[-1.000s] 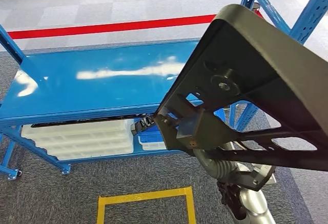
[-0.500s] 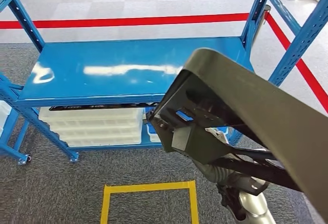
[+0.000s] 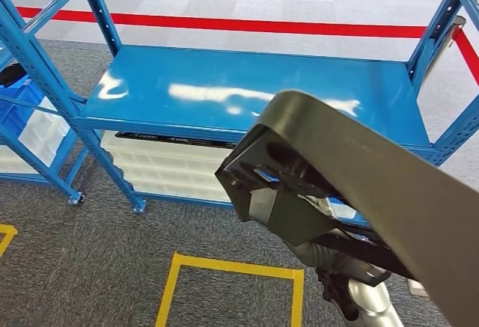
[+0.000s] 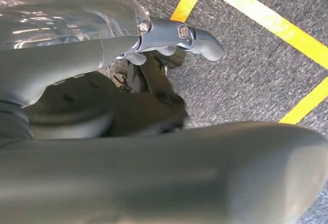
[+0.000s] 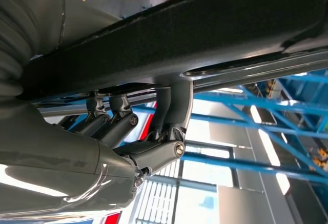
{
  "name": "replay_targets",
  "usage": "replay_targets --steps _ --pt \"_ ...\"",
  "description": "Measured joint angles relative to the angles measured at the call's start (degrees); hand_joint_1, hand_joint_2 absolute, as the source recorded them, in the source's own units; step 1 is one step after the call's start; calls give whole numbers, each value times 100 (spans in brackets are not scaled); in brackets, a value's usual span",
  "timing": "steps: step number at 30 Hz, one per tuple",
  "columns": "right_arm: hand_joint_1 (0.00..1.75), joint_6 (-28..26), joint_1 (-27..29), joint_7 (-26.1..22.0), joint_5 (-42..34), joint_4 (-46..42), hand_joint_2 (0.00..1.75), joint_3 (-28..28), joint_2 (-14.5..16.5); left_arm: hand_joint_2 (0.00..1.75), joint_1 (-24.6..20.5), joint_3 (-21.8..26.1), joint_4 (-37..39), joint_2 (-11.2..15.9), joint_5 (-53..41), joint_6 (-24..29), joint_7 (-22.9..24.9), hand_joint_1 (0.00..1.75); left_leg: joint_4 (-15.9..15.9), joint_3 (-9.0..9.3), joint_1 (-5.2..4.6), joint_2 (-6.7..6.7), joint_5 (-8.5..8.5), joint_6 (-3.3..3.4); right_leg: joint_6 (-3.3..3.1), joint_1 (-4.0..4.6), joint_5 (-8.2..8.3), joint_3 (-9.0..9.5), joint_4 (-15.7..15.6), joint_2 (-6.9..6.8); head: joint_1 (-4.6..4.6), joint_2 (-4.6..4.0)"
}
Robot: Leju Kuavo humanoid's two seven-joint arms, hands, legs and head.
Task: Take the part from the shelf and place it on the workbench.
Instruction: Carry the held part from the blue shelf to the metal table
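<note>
The part point(image 3: 361, 185), a large dark moulded panel with ribs and cut-outs on its underside, is held up in the air in front of the blue tabletop point(image 3: 186, 91), its near end overlapping the tabletop's front edge in the head view. The right hand point(image 5: 155, 142) grips it from beneath, fingers point(image 5: 176, 103) hooked up against its lower face. The left hand point(image 4: 162, 65) is off the part, empty, with its thumb stretched out over the carpet. Below the tabletop sit stacked white trays point(image 3: 164, 166). On the floor before it runs yellow tape point(image 3: 237, 269), and behind it a red line point(image 3: 226, 24).
</note>
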Motion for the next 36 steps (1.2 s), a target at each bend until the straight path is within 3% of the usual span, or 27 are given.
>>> replay_targets --steps 2,4,6,8,10,11,12,13,15,17,18,19,21,22,24,26,27,29,30,31,33,35,36 --pt "175 5 -31 -15 19 -1 175 33 0 175 -10 0 0 0 -2 0 1 0 -332 126 -59 171 80 83 53 20 -1 -3 3 -99 3 0" --pt "175 15 -63 -26 41 -2 175 67 1 175 2 0 0 1 -5 2 3 0 -348 95 -86 94 96 171 121 18 1 12 -12 -191 6 0" --pt "175 24 -88 -34 54 -2 175 93 -2 175 8 0 0 2 -7 9 4 0 -397 96 -70 -15 149 274 167 -2 -123 -11 96 8 8 0" --pt "175 31 -93 -43 63 2 175 107 -5 175 -6 0 0 2 -10 21 6 0 -428 92 -56 -134 190 342 169 -8 -460 -232 625 364 16 0" --pt "175 35 -87 -68 74 14 175 121 -10 175 -11 0 0 3 -31 44 15 0 -425 84 -70 -274 198 359 159 7 -745 -561 1341 491 20 0" --pt "175 38 -86 -88 80 23 175 134 -13 175 -5 0 0 5 -49 61 22 0 -421 85 -76 -351 199 360 156 16 -750 -648 1517 504 21 0" --pt "175 43 -91 -109 89 31 175 148 -14 175 0 0 0 10 -66 76 33 0 -413 88 -79 -430 199 360 152 20 -633 -631 1463 515 21 0" --pt "175 50 -101 -132 101 38 175 162 -15 175 2 -1 0 15 -80 87 43 0 -398 92 -78 -515 197 356 148 20 -426 -515 1191 544 21 0" --pt "175 67 -135 -183 127 49 175 185 -16 175 -6 -5 0 24 -90 103 55 0 -336 64 -80 -676 178 328 135 -2 -54 -213 464 785 20 0" --pt "175 80 -166 -233 147 52 175 203 -18 175 -17 -10 0 40 -92 116 58 0 -275 -22 -69 -818 173 277 114 -18 27 -93 121 1018 16 1" --pt "175 85 -180 -251 154 51 175 211 -17 175 -14 -10 0 51 -90 126 59 0 -259 -64 -62 -889 183 248 100 -14 9 -97 104 1039 14 1" --pt "175 89 -199 -268 157 48 175 221 -16 175 -3 -11 -1 70 -89 138 59 0 -258 -91 -46 -953 194 221 76 -16 4 -96 99 972 14 1" --pt "175 94 -246 -299 160 44 175 244 -9 175 17 -11 -1 102 -78 157 52 0 -168 -145 -55 -818 135 163 25 -32 10 -81 83 817 8 0" --pt "175 95 -263 -316 160 38 175 254 -6 175 10 -11 -2 118 -71 164 43 0 10 -230 -59 -660 24 131 0 -45 8 -71 75 726 4 0" --pt "175 95 -278 -342 160 19 175 267 -1 175 -17 -11 -1 131 -48 170 9 0 677 -556 -41 -372 -308 65 -32 -43 -10 -64 74 535 -3 0" --pt "175 94 -291 -348 161 7 175 283 0 175 -22 -10 -1 143 -9 171 -25 0 1261 -849 -7 -307 -493 23 -40 -41 -29 -56 75 347 -2 0" --pt "175 94 -301 -350 162 4 175 291 1 175 -14 -9 -1 149 10 170 -34 0 1283 -862 4 -293 -437 13 -38 -42 -42 -46 76 265 -2 0" --pt "175 92 -334 -351 162 -2 175 297 5 175 -3 -7 -2 165 29 171 -44 0 702 -571 3 -199 -64 31 -21 -41 -74 -2 75 121 -2 0" --pt "175 90 -351 -352 157 -4 175 297 11 175 -7 -7 -2 175 29 172 -49 0 323 -380 -27 -65 94 64 -3 -33 -93 22 74 58 -3 0" --pt "175 88 -364 -352 145 -4 175 296 18 175 -16 -7 -2 184 29 176 -56 0 19 -234 -59 57 197 109 19 -22 -112 38 72 2 -3 0" --pt "175 84 -373 -352 112 9 175 294 38 175 -21 -7 -2 204 27 196 -63 0 -197 -154 -124 188 205 189 71 1 -135 61 57 -110 -2 0" --pt "175 73 -377 -352 91 40 175 293 69 175 2 -7 -3 231 16 235 -63 0 -243 -157 -123 80 220 255 133 -2 -158 109 27 -172 -1 0" --pt "175 59 -377 -358 87 63 175 292 84 175 14 -6 -4 247 10 254 -61 0 -275 -141 -110 20 236 293 155 -6 -211 113 65 -80 -1 0"
